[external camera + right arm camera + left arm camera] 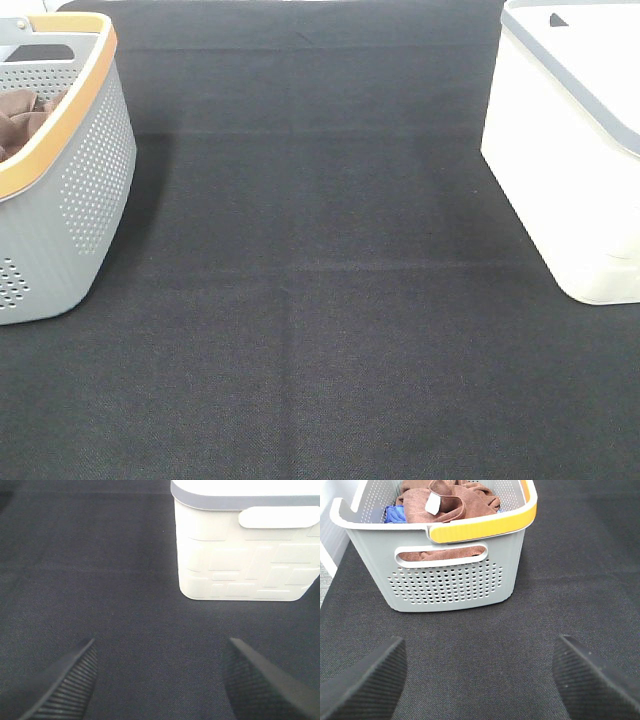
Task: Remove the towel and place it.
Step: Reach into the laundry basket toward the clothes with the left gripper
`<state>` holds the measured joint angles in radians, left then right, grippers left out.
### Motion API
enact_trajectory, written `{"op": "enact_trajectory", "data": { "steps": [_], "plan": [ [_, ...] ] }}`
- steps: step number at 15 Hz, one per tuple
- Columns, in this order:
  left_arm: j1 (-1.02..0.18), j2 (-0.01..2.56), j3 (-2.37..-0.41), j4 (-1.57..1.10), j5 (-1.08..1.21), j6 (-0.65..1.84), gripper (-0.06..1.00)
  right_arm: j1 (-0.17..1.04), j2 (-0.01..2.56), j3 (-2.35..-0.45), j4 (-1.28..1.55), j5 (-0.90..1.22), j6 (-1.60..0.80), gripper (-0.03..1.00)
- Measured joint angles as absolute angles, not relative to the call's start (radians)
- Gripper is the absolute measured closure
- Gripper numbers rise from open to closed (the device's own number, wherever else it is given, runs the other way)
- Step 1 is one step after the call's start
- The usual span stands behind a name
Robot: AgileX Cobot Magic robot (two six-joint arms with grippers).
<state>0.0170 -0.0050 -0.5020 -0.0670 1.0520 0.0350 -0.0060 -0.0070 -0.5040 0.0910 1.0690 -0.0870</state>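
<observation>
Left gripper (480, 680) hangs high over the black woven mat (320, 300), its two ribbed black fingers (365, 685) spread wide with only bare mat between them, gripping nothing. Straight ahead of it stands the grey perforated plastic basket (450, 585) with a yellow-orange band on its rim, at the far left of the scene. And there is the reddish-brown microfibre towel (455, 502), crumpled inside that basket, piled up near the rim, small white tag (432, 503) facing up. Beside it, also in the basket, sits a bright blue cloth (395, 514). More brown fabric shows through the handle slot in the near wall; whether that is the same cloth, I cannot tell. The basket's near wall and its banded rim stand between the gripper and the towel. Over on the right, the right gripper (160, 680) is likewise parted and empty-handed, high over open mat, facing the white plastic bin (240, 555) with a grey rim at the far right. The wide stretch of mat lies between basket and bin.
</observation>
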Motion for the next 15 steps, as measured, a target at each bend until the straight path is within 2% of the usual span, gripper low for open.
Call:
{"op": "enact_trajectory", "data": {
  "steps": [15],
  "plan": [
    [0.017,-0.005,-0.502,-0.067,1.052,0.035,0.18,-0.006,-0.007,-0.504,0.091,1.069,-0.087,0.29]
  ]
}}
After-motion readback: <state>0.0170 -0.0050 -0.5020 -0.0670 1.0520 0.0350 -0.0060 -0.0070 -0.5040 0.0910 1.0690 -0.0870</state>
